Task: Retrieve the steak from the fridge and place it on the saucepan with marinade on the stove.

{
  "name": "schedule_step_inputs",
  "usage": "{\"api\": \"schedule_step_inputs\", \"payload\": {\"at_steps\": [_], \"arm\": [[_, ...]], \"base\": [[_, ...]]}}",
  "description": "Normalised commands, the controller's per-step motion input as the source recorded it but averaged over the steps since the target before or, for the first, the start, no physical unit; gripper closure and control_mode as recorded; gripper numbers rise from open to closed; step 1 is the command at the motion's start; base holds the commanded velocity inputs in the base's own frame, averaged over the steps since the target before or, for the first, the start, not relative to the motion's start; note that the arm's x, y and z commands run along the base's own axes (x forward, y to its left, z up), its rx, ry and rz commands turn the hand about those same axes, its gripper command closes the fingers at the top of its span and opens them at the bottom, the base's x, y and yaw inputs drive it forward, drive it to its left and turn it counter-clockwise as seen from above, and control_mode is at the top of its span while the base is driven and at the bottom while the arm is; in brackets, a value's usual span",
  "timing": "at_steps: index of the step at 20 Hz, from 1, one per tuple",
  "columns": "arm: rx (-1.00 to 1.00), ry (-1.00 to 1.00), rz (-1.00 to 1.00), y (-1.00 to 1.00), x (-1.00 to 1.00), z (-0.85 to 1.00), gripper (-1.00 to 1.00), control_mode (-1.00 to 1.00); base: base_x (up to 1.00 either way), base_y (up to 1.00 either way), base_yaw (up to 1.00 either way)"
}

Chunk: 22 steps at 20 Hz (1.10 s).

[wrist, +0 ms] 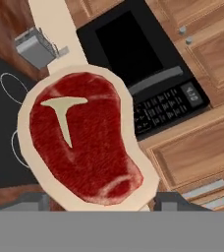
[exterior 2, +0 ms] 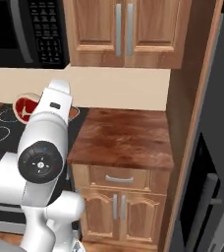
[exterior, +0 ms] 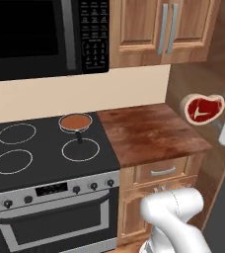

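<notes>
Steak [exterior: 204, 109] held aloft in the jaws, off the right end of the wooden worktop [exterior: 151, 133], well apart from the stove [exterior: 40, 153]. Its flat red face stands upright toward the left base camera. In the hand view its long axis runs away from the fingertips [wrist: 175, 201], T-shaped fat mark at the far end. Saucepan [exterior: 75, 123] with marinade [exterior: 75, 120] sits on the stove's rear right burner, handle pointing forward. Microwave [exterior: 40, 34] hangs above.
</notes>
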Motion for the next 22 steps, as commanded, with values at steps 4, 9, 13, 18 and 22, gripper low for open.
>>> {"api": "schedule_step_inputs", "payload": {"at_steps": [4,9,13,18,22], "arm": [[0.0,0.0,0.0,0.0,0.0,0.0,1.0,1.0],[0.0,0.0,0.0,0.0,0.0,0.0,1.0,1.0],[0.0,0.0,0.0,0.0,0.0,0.0,1.0,1.0],[0.0,0.0,0.0,0.0,0.0,0.0,1.0,1.0],[0.0,0.0,0.0,0.0,0.0,0.0,1.0,1.0]], "base": [[-0.49,0.98,0.0],[-0.12,0.91,0.0],[0.27,0.41,-0.04],[0.56,0.05,-0.18],[0.66,-0.01,-0.11]]}}
